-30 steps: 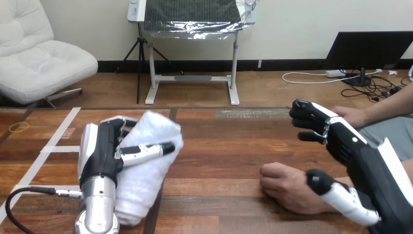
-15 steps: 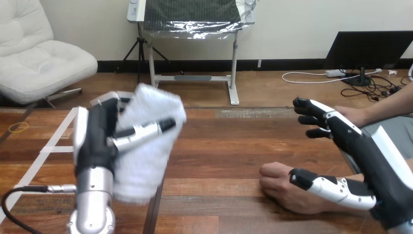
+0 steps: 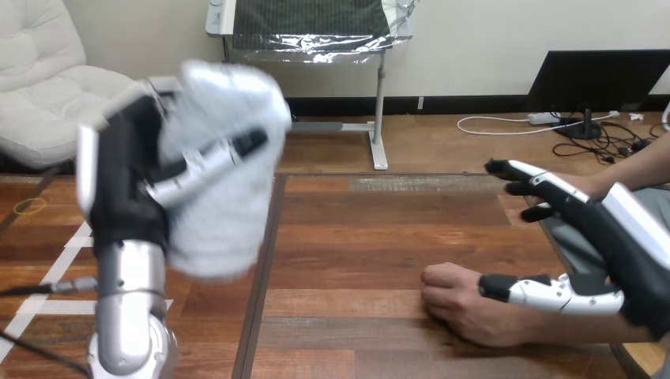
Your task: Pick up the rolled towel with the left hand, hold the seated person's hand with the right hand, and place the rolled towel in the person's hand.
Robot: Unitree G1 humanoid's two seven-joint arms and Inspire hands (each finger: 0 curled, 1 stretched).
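One rolled towel (image 3: 213,229), one left hand (image 3: 126,181), one right hand (image 3: 632,245), two person's forearms (image 3: 553,328) (image 3: 641,164), one table (image 3: 379,237).

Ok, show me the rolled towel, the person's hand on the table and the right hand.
rolled towel (image 3: 217,225), head view, lower half of the roll.
person's hand on the table (image 3: 462,306), head view, back of the fist.
right hand (image 3: 615,241), head view, black palm area.
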